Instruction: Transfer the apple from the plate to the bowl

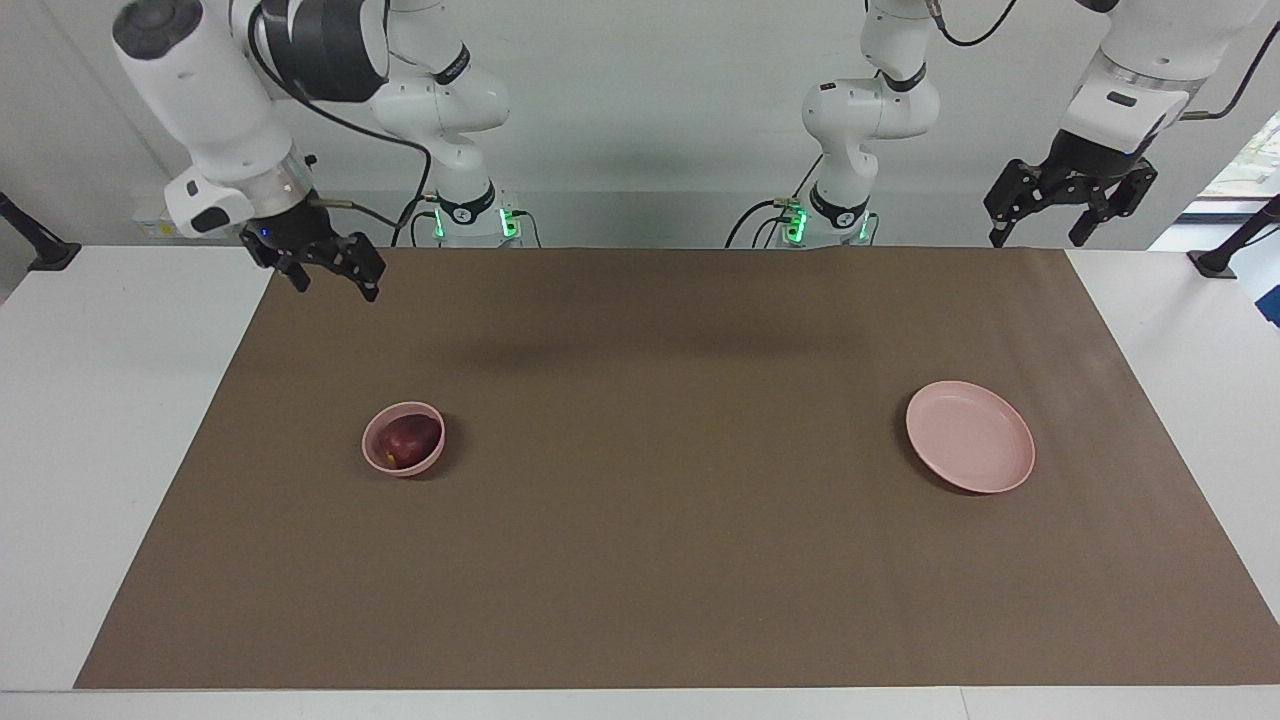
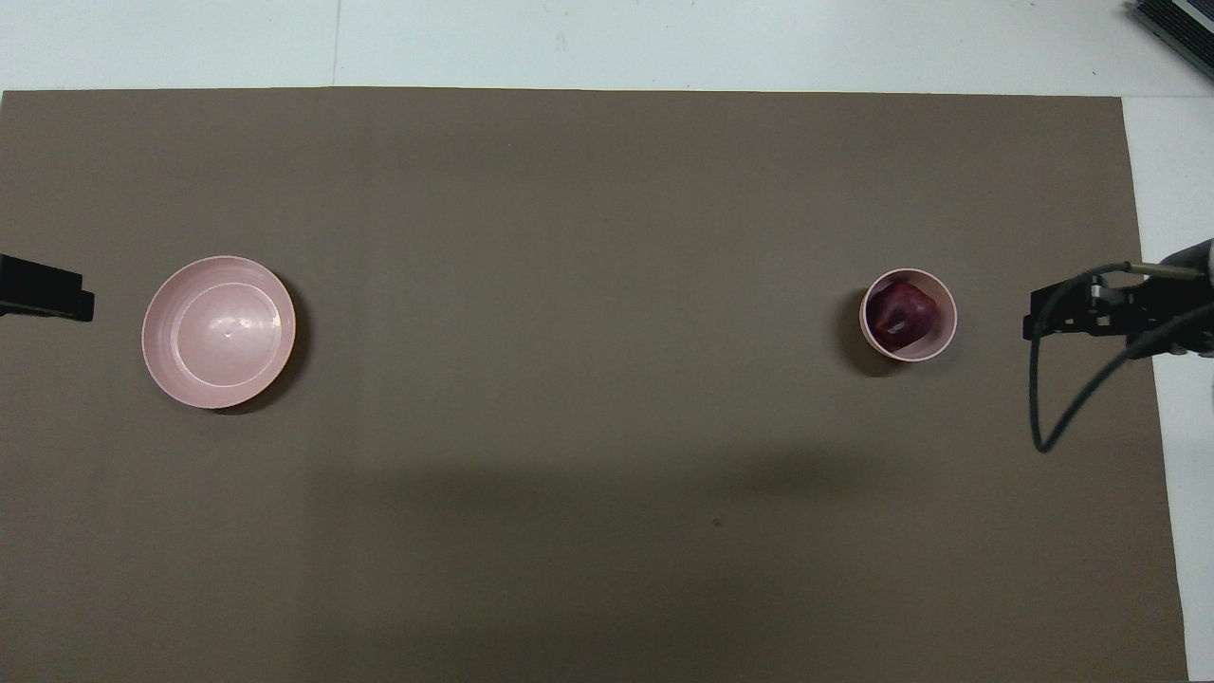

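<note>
apple lies in bowl, plate bare, both hands raised

No readable text, label, brand, number or sign anywhere in either current view.
</note>
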`<action>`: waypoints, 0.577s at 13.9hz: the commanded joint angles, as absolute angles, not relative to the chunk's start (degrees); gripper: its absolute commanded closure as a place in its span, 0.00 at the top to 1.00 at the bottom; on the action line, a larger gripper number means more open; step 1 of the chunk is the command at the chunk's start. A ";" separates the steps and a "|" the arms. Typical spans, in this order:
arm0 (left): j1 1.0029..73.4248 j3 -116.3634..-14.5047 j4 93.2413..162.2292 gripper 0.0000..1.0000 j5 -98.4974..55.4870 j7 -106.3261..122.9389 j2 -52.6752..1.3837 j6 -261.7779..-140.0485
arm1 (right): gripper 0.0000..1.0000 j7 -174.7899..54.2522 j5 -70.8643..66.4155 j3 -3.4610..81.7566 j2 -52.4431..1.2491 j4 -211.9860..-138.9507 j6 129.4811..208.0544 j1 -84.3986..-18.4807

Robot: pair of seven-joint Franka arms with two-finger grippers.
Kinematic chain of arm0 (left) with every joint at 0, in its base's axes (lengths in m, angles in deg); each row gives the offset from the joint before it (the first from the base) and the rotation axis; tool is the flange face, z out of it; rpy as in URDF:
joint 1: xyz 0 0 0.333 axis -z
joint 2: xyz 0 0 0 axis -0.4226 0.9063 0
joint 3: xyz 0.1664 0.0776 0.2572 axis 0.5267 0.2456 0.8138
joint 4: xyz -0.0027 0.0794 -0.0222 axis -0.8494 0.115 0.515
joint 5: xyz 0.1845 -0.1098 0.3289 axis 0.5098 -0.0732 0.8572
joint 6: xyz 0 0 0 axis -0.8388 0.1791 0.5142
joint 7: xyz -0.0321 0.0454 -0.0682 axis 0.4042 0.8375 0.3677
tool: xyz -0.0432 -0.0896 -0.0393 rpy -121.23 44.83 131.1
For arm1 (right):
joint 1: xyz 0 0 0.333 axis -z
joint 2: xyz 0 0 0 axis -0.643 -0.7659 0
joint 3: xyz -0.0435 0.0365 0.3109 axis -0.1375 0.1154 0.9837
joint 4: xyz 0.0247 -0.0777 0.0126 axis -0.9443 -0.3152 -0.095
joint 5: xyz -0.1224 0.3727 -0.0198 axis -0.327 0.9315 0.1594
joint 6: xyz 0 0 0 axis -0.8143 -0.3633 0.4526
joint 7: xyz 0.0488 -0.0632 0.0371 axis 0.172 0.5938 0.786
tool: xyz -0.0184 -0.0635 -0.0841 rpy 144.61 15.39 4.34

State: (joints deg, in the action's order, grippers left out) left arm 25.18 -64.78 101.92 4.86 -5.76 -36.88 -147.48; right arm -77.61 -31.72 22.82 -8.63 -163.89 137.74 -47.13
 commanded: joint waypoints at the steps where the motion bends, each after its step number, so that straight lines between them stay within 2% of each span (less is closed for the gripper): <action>1: 24.29 -64.87 101.86 1.00 3.98 -3.01 -37.11 -147.61 | 1.00 -75.65 -32.02 24.21 -9.99 -157.16 131.60 -46.78; 5: 24.21 -64.69 101.77 1.00 3.11 -3.36 -37.20 -147.08 | 1.00 -69.69 -33.08 24.48 -9.73 -152.66 127.90 -46.70; 8: 24.21 -64.60 102.03 1.00 2.23 -3.44 -37.64 -146.12 | 1.00 -63.55 -32.81 24.21 -4.90 -159.06 129.12 -46.43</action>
